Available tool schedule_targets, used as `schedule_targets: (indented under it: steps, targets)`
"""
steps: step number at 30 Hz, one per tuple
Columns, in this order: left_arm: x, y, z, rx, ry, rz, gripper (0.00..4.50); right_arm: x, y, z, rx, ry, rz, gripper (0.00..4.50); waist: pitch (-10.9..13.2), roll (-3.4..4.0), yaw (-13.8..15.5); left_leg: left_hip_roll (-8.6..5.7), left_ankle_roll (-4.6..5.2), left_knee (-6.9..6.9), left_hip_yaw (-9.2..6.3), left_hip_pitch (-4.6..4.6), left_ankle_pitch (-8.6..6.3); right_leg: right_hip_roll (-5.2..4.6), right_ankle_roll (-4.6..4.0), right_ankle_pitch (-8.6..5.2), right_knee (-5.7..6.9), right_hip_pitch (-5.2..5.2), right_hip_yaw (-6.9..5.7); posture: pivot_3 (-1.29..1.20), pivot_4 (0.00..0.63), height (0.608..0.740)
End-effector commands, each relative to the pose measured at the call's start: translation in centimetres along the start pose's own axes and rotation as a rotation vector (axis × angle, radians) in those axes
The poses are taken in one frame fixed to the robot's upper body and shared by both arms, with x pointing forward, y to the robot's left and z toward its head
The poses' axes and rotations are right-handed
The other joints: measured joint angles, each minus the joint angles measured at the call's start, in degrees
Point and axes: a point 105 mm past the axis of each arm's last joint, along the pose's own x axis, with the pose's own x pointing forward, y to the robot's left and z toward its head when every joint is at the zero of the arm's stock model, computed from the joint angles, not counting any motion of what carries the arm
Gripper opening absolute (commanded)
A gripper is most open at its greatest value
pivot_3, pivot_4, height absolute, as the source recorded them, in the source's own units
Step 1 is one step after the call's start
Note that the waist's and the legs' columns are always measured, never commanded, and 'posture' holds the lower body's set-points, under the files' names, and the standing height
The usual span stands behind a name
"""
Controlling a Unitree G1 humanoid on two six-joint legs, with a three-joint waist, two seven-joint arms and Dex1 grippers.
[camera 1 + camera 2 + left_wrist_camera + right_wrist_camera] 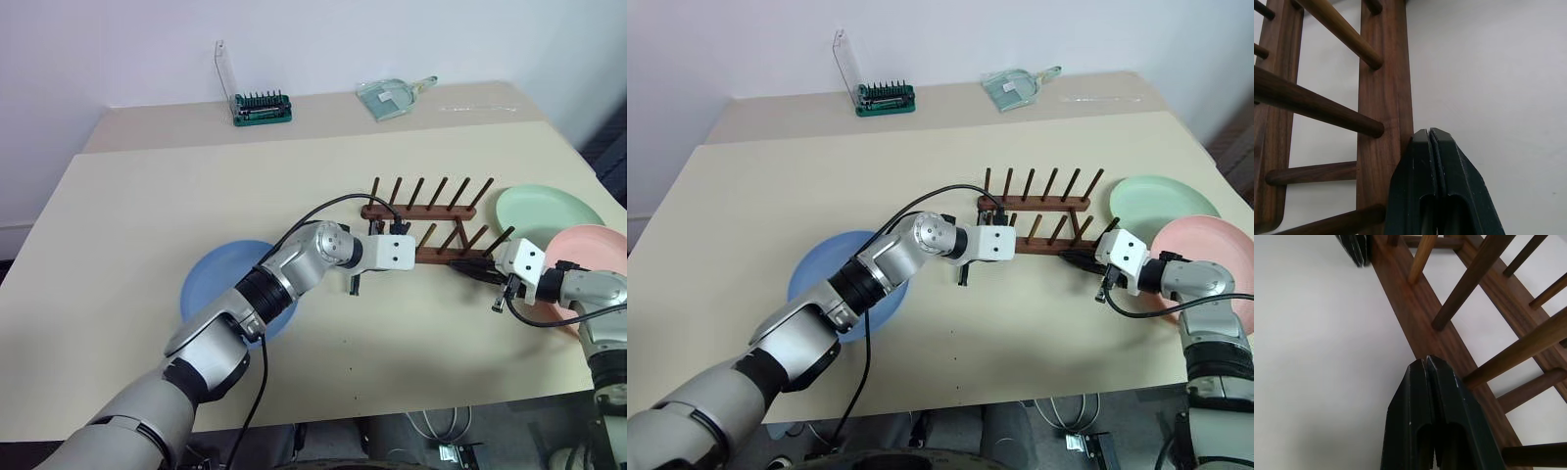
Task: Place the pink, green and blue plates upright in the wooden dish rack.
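Frankly, we can read no brand, label or writing anywhere on the bench (137,235). The left end effector (1429,134) is clenched, its two black fingers pressed flat together and grasping nothing; in the left wrist view its tip sits right against the edge of the near rail of the wooden dish rack (431,220), though we cannot tell whether it truly touches. The right end effector (1426,363) is likewise clenched and empty, its tip over or against the same rail at the rack's other end, just beside a slanting peg; contact there is also unclear to us. In the right wrist view we also see the left end effector's dark tip further along that rail.

The rack stands near the middle of the bench, its pegs empty. The blue plate (211,284) lies flat on the bench, partly hidden under the left arm, well apart from the rack. The green plate (544,211) lies flat just beyond the rack's right end, and the pink plate (593,250) lies beside it, nearer us, its rim overlapping the green one's edge, partly under the right arm.

At the far edge we see a green-based tool holder (262,108) with a raised clear lid, and a clear dustpan-like scoop (392,96).
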Motion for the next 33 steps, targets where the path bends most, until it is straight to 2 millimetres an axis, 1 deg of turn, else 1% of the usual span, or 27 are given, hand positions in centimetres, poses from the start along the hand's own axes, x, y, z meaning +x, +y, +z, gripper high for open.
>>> schedule_targets:
  steps: [1, 7, 11, 14, 20, 33]
  targets:
    - [-0.1, 0.1, -1.6, -0.018, 0.060, 0.007, 0.00, 0.2, -1.0, 0.3, -0.058, 0.006, -0.026, 0.04, 0.0, 0.00, -0.1, 0.00, 0.00, 0.00, 0.00, 0.00, 0.00, 0.00, 0.00, 0.00, 0.01, 0.00, 0.00, 0.00, 0.150, 0.740]
    - [-0.2, 0.5, -1.8, -0.025, 0.066, 0.031, 0.00, 0.9, -2.2, 0.7, -0.127, 0.018, -0.034, 0.04, 0.0, 0.00, -0.1, 0.00, 0.00, 0.00, 0.03, 0.00, 0.00, 0.01, 0.00, 0.00, 0.00, -0.01, 0.04, 0.00, 0.150, 0.740]
    - [-0.3, 1.2, -2.6, -0.024, 0.093, 0.060, 0.00, 1.5, -2.8, 1.1, -0.160, 0.015, -0.034, 0.04, 0.0, 0.00, -0.2, 0.00, 0.00, 0.00, 0.03, 0.00, 0.00, 0.02, 0.00, 0.00, 0.00, -0.01, 0.05, 0.00, 0.150, 0.740]
    - [-0.4, 1.7, -2.9, -0.028, 0.103, 0.082, 0.00, 1.8, -3.0, 1.1, -0.191, 0.034, -0.030, 0.04, 0.0, 0.00, -0.3, 0.00, 0.00, -0.01, 0.03, 0.00, 0.00, 0.02, 0.00, 0.00, 0.00, -0.02, 0.05, 0.00, 0.150, 0.740]
    - [-0.5, 2.6, -3.4, -0.036, 0.116, 0.112, 0.00, 2.7, -3.9, 1.4, -0.215, 0.044, -0.059, 0.04, 0.0, 0.00, -1.4, 0.00, 0.00, -0.02, 0.02, 0.00, 0.00, 0.03, 0.00, 0.00, 0.00, -0.02, 0.05, 0.00, 0.150, 0.740]
    - [-0.4, 3.6, -3.2, -0.052, 0.105, 0.134, 0.00, 3.8, -5.4, 1.6, -0.279, 0.112, -0.097, 0.04, 0.0, 0.01, -1.5, 0.00, 0.00, -0.04, 0.02, -0.01, 0.00, 0.03, 0.01, 0.01, 0.00, -0.04, 0.06, 0.00, 0.150, 0.740]
